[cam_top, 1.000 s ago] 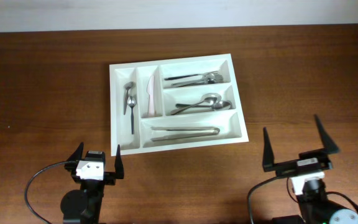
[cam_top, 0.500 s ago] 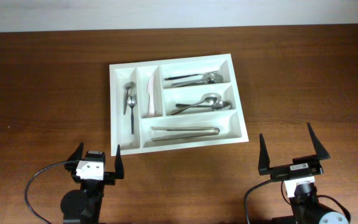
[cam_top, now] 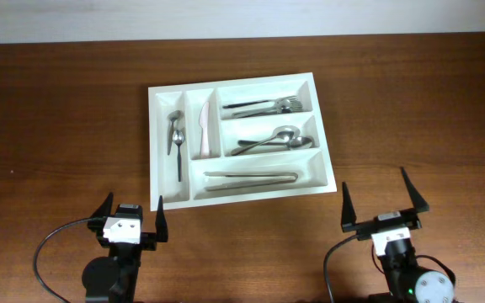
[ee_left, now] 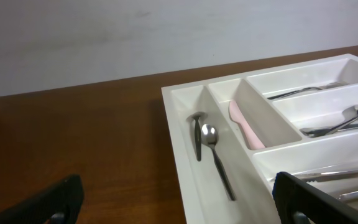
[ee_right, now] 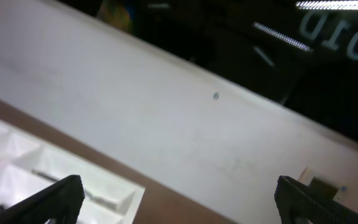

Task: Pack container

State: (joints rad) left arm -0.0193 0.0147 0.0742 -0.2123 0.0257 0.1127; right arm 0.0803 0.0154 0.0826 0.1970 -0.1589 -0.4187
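I have both grippers raised at my end of the bench, each spread wide with nothing held. From the left gripper, the container sits ahead and slightly to the right, its near corner just beyond the right finger. From the right gripper, it lies ahead and off to the left, well apart. Inside it I see two small spoons, a pale pink knife, forks, larger spoons and tongs, each kind in its own compartment.
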